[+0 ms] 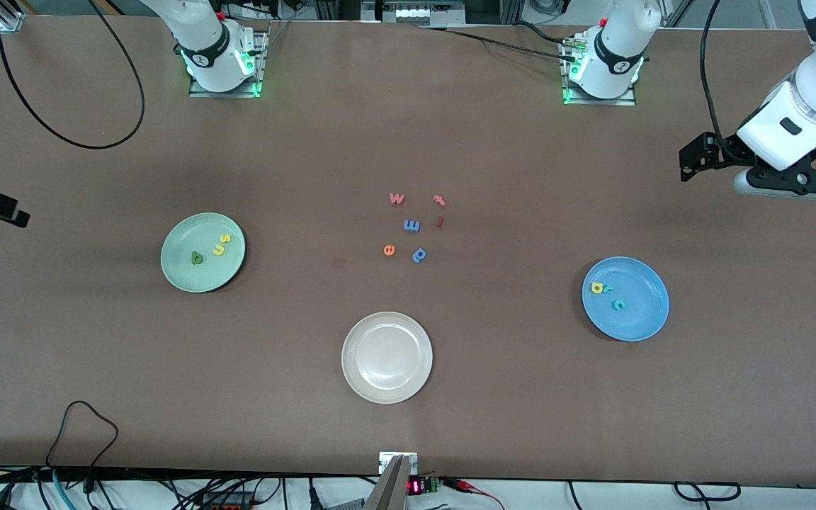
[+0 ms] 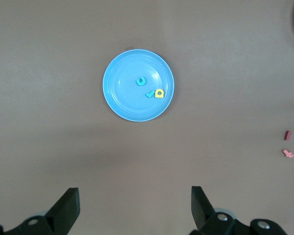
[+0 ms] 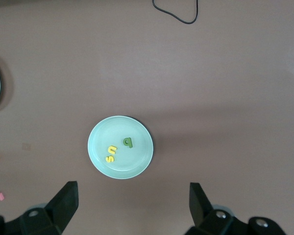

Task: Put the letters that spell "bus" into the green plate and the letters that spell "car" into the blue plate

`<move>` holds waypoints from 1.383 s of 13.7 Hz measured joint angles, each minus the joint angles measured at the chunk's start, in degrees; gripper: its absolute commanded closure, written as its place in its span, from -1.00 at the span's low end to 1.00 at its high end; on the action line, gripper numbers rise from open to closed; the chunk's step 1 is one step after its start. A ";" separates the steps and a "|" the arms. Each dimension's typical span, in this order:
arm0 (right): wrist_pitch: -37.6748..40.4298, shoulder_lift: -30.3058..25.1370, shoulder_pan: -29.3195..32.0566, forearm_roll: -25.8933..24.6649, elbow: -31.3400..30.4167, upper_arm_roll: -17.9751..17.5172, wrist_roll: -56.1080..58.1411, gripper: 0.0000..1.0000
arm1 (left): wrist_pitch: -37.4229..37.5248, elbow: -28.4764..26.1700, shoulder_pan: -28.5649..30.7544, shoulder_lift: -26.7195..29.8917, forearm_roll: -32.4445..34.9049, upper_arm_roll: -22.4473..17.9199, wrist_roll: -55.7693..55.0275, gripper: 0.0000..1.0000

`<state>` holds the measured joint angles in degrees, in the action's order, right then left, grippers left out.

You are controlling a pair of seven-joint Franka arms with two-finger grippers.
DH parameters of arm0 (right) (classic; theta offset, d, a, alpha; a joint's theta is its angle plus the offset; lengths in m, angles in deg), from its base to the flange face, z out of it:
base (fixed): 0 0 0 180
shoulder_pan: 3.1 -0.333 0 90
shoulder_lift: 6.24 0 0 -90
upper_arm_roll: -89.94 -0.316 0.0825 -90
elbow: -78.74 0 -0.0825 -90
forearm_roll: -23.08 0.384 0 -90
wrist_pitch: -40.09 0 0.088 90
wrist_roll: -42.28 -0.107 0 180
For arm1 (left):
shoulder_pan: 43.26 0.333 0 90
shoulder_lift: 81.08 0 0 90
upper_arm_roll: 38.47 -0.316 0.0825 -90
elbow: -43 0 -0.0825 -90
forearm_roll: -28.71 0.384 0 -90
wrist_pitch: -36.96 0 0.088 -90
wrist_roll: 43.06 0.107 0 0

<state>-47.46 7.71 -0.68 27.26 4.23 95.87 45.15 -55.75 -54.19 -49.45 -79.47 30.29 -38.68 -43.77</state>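
The pale green plate (image 1: 181,273) (image 3: 137,159) lies toward the right arm's end of the table. In it are the dark green b (image 1: 197,258) (image 3: 129,142), the yellow u (image 1: 218,249) (image 3: 112,149) and the yellow s (image 1: 224,239) (image 3: 109,158). The blue plate (image 1: 645,315) (image 2: 122,93) lies toward the left arm's end and holds the yellow a (image 1: 597,287) (image 2: 159,93), the teal r (image 1: 609,289) (image 2: 150,94) and the teal c (image 1: 618,304) (image 2: 141,81). My left gripper (image 1: 794,183) (image 2: 134,196) hangs high, open and empty. My right gripper (image 3: 132,193) is also high, open and empty.
A white plate (image 1: 351,358) sits near the front camera at mid-table. Loose letters lie in the middle: a pink w (image 1: 397,198), a red t (image 1: 439,200), a blue m (image 1: 411,225), an orange e (image 1: 389,249) and a blue p (image 1: 419,255). Black cables (image 1: 82,411) loop onto the table edges.
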 measured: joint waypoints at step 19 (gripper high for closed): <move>-9.18 -17.01 -3.45 -4.44 -24.64 0.89 -0.06 -1.00 | 2.42 1.22 -0.20 0.04 0.00 1.20 0.00 -1.00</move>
<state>-56.64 -9.30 -4.13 22.82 -20.41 96.76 45.09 -53.33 -52.98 -49.65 -79.44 30.28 -37.48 -43.78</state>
